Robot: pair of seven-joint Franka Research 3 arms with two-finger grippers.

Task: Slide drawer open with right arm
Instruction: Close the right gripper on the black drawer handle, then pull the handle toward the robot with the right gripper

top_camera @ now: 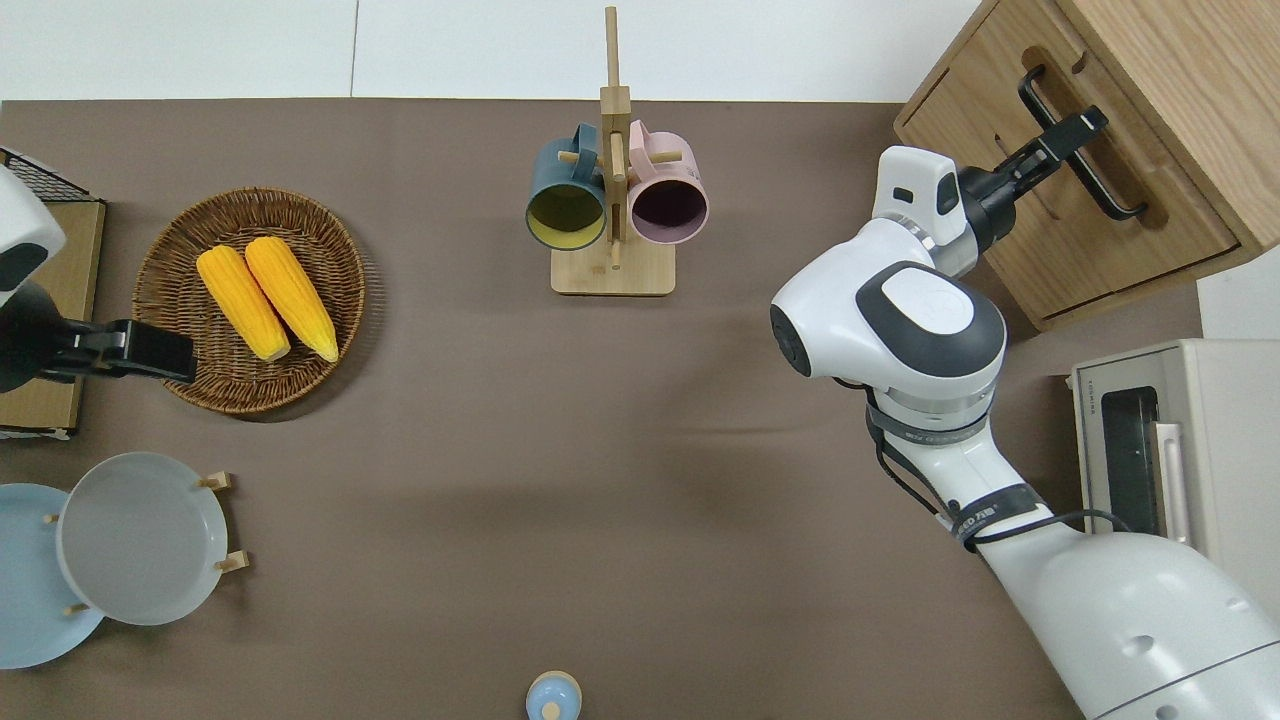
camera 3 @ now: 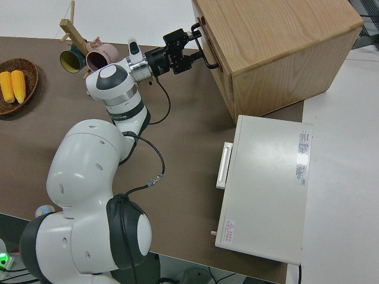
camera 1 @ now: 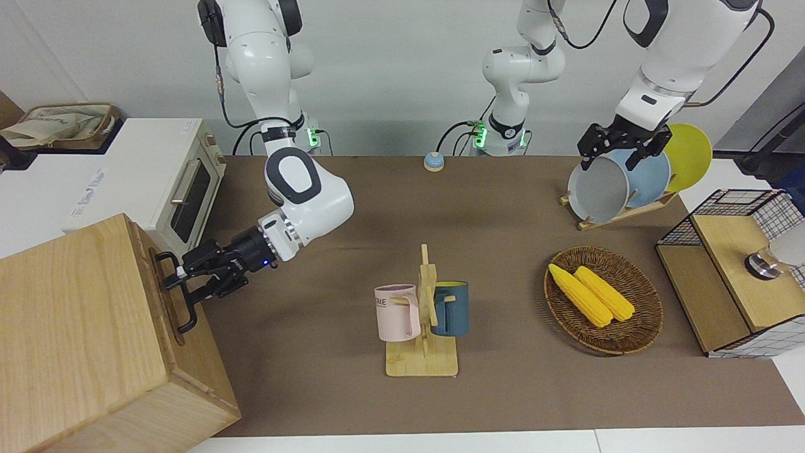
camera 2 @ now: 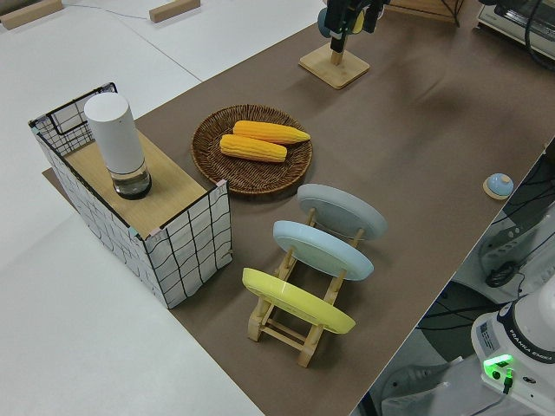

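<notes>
The light-wood cabinet (camera 1: 75, 327) stands at the right arm's end of the table. Its drawer (top_camera: 1120, 235) looks shut, with the front flush with the cabinet. The black loop handle (top_camera: 1112, 192) runs along the drawer front. The right arm (camera 1: 308, 201) reaches toward it, with a blue light on its wrist. My right gripper (camera 1: 182, 284) is open at the handle, with one finger on each side of the bar. It also shows in the overhead view (top_camera: 1072, 128) and in the right side view (camera 3: 192, 44). My left gripper (camera 1: 619, 151) is parked and open.
A white toaster oven (camera 1: 157, 182) stands beside the cabinet, nearer to the robots. A mug rack (camera 1: 422, 314) with two mugs is mid-table. A basket of corn (camera 1: 604, 301), a plate rack (camera 1: 622, 182) and a wire-mesh shelf (camera 1: 736, 270) are toward the left arm's end.
</notes>
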